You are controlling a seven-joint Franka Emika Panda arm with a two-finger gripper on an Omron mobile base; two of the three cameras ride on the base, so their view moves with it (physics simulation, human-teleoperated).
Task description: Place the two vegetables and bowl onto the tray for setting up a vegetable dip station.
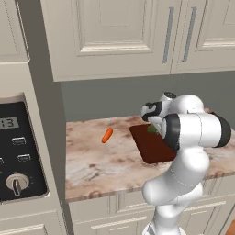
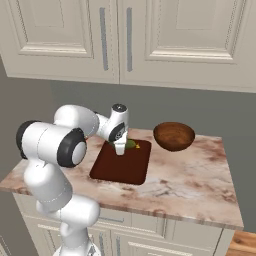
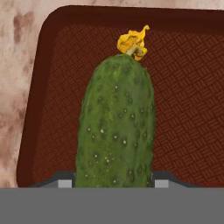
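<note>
The dark green cucumber [image 3: 116, 127], with a yellow withered flower at its tip, sits between my gripper's [image 3: 113, 183] finger tips, which press against both its sides. It hangs just over the far part of the dark reddish-brown tray [image 3: 183, 87]. From the right base view, my gripper [image 2: 120, 148] points down at the tray's [image 2: 120, 167] back edge with the cucumber [image 2: 131, 145] in it. The orange carrot [image 1: 107, 135] lies on the counter left of the tray [image 1: 151, 149]. The wooden bowl [image 2: 173, 135] stands on the counter right of the tray.
The marble counter [image 2: 190, 185] runs under cream wall cabinets [image 2: 125, 40]. An oven panel with a knob [image 1: 17, 183] stands at the counter's left end. My own elbow [image 1: 193, 131] covers the tray's right part in the left base view.
</note>
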